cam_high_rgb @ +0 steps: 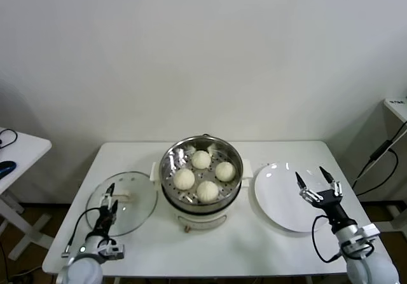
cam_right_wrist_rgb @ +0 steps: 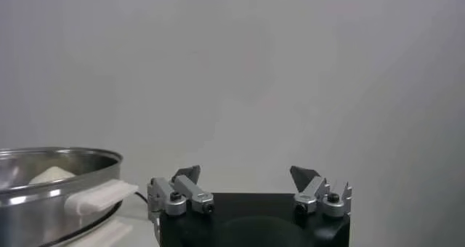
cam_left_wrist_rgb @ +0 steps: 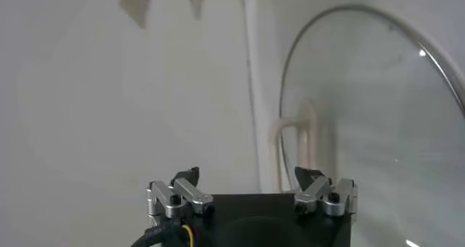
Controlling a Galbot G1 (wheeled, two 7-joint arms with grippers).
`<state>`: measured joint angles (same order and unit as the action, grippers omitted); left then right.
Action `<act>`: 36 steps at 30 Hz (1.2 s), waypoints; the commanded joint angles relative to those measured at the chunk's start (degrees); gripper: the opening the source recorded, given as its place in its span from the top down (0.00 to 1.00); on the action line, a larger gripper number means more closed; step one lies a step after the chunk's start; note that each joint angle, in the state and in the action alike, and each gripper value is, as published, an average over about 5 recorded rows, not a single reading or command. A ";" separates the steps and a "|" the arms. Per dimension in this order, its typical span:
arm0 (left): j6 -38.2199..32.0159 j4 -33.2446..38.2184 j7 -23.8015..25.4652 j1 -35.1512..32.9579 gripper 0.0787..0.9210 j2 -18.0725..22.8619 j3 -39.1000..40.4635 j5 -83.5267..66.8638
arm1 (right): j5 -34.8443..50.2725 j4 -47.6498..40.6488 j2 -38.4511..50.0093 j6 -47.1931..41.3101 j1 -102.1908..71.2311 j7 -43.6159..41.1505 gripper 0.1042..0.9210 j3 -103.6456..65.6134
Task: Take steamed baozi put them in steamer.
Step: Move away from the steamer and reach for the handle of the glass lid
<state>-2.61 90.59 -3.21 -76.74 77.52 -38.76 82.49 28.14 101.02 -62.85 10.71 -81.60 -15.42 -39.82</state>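
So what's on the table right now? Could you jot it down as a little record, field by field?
buns: four baozi lying inside the steamer
steamer: steel pot at table centre, uncovered
lid: glass lid flat on the table, on the robot's left of the pot
plate: white plate on the right, nothing on it
left gripper: open, over the lid
right gripper: open, over the plate

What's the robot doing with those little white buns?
Nothing is being held right now. All four steamed baozi already sit on the holey tray inside the steamer in the middle of the white table. The white plate beside it has no buns on it. The right pincer hangs open over that plate, and the left pincer waits open over the glass lid.
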 commanded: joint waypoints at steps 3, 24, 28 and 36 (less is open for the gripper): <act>-0.88 -7.48 -1.20 4.73 0.12 -0.55 0.21 2.10 | -0.06 -1.32 -0.38 -0.19 1.45 -0.66 0.12 -0.42; -0.81 -10.24 -2.11 9.36 0.12 -0.57 1.58 1.19 | -2.21 -2.91 -2.40 0.70 0.84 -2.98 0.12 -1.58; -0.78 -11.75 -2.43 10.67 0.12 -0.61 1.79 1.09 | -2.80 -3.06 -2.90 0.87 0.57 -3.41 0.12 -1.81; -0.44 -13.72 -3.52 11.48 0.12 -0.42 1.84 0.07 | -3.18 -3.29 -3.41 0.94 0.44 -3.85 0.12 -2.08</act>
<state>-3.21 79.09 -6.33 -66.60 77.00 -36.94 83.16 25.33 97.79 -66.04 11.61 -81.18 -19.05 -41.82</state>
